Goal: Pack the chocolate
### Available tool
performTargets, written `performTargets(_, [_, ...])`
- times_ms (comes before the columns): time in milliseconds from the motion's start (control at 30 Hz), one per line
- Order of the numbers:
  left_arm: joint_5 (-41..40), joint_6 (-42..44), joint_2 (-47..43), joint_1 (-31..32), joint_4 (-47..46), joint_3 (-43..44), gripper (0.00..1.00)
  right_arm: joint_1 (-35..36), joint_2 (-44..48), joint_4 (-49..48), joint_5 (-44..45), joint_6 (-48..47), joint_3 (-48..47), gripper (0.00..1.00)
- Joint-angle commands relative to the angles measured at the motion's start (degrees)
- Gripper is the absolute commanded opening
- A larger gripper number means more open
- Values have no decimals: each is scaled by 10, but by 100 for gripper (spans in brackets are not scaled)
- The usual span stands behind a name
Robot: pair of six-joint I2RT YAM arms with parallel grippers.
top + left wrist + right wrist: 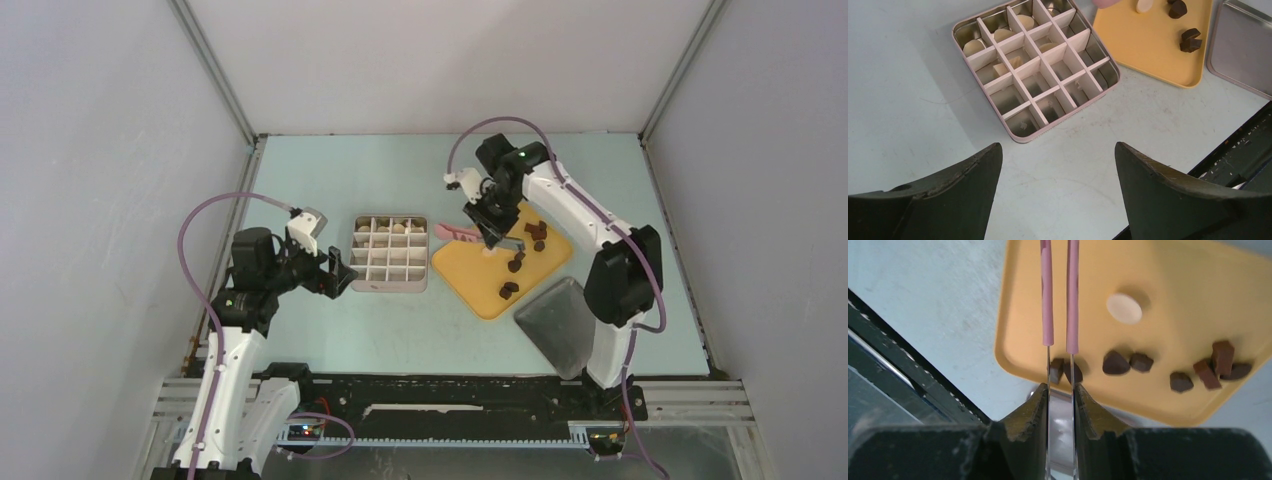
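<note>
The right claw [1060, 390] is clenched on the pink tongs [1047, 300], whose long arms run out over the yellow tray [1173, 270]. The cream chocolate [1124, 308] lies on that tray, off to one side of the tongs' arms and not between them. Dark pieces [1115, 363] sit near the tray's edge. The left claw [1058, 165], released, hangs well off the tray, so the right arm is nearer.
</note>
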State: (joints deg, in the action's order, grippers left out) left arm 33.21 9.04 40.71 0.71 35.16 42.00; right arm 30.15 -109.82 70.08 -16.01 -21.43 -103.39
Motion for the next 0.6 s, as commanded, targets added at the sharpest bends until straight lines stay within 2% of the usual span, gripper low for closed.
performTargets(0, [5,-2,0,-5,-9,-5,87,-45,72,-5,61,-8,73,20])
performTargets(200, [9,-2,11,-5,-11,-5,87,-87,133,-21,91,-51,157,29])
performTargets(567, [7,-2,8,-5,-10,-6,87,-112,110,-26,69,-49,168,35])
